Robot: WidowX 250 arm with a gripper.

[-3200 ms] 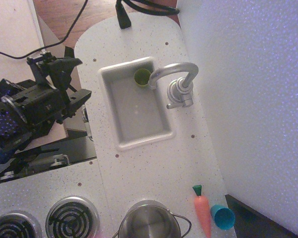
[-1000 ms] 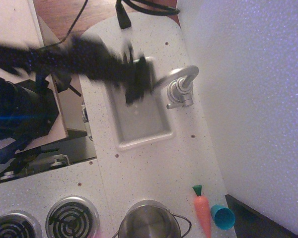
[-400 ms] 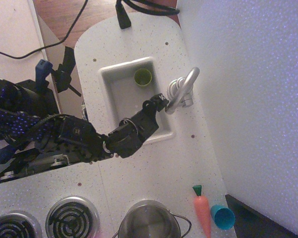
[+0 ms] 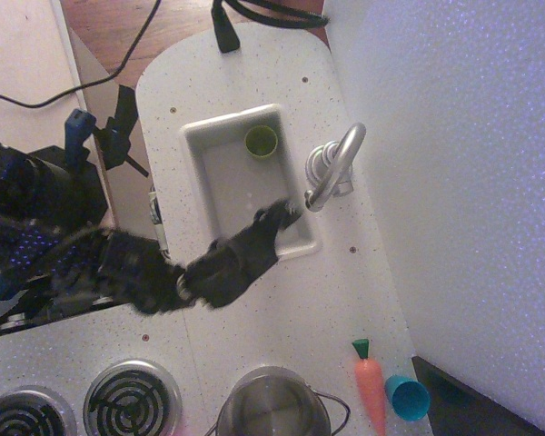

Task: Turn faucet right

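One blurred gripper sits just left of the faucet spout, over the sink; its opening cannot be told.

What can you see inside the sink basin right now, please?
A green cup stands in the far corner of the sink. The gripper and arm reach over the near end, covering that part of the basin floor; whatever lies beneath cannot be seen.
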